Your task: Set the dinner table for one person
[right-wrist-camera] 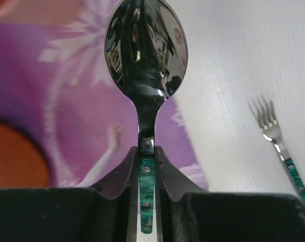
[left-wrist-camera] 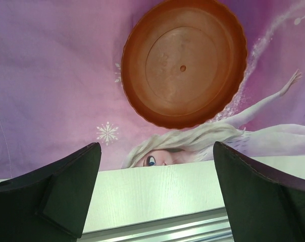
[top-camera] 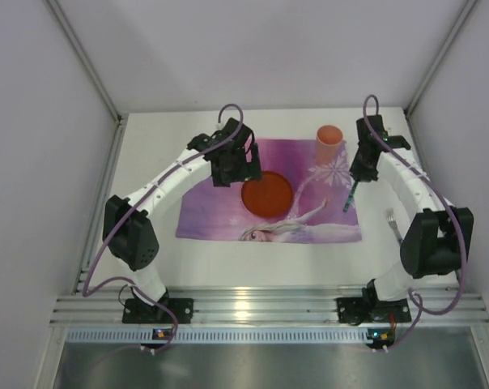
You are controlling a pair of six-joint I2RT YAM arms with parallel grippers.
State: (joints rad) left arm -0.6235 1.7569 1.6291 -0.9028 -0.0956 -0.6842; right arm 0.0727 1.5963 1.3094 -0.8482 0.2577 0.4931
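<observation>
Beside one plate (left-wrist-camera: pixel 184 63) left gripper (left-wrist-camera: pixel 156 149) gapes; right gripper (right-wrist-camera: pixel 146 152) clamps one spoon (right-wrist-camera: pixel 145 45) near one fork (right-wrist-camera: pixel 273 133).

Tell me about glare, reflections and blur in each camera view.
Top external: even soft light, bright glare on the metal rail. Left wrist: plate sharp, the dark fingers near the lens slightly soft. Right wrist: spoon bowl mirrors the surroundings; fork a little blurred.

Lab test cell, plain white enclosure walls (top-camera: pixel 269 49), aluminium mounting rail (top-camera: pixel 261 306)
</observation>
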